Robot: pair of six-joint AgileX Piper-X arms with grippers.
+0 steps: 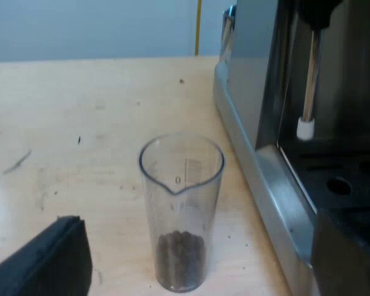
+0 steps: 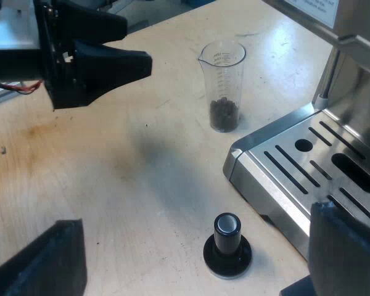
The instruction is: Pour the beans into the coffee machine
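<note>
A clear measuring glass (image 1: 182, 203) stands upright on the wooden table, with a small heap of dark coffee beans (image 1: 180, 258) at its bottom. My left gripper (image 1: 200, 228) is open, and the glass stands just ahead of its wide-spread fingers (image 1: 49, 262). In the right wrist view the left gripper (image 2: 120, 61) hovers a short way off the glass (image 2: 222, 86), apart from it. My right gripper (image 2: 197, 246) is open and holds nothing; it hangs above a tamper (image 2: 227, 246).
The espresso machine (image 1: 259, 92) stands close beside the glass, with its steam wand (image 1: 308, 92) over the slotted drip tray (image 2: 296, 169). The tamper, black-knobbed with a silver top, stands on the table near the tray's corner. Bare wood (image 2: 111, 179) stretches around.
</note>
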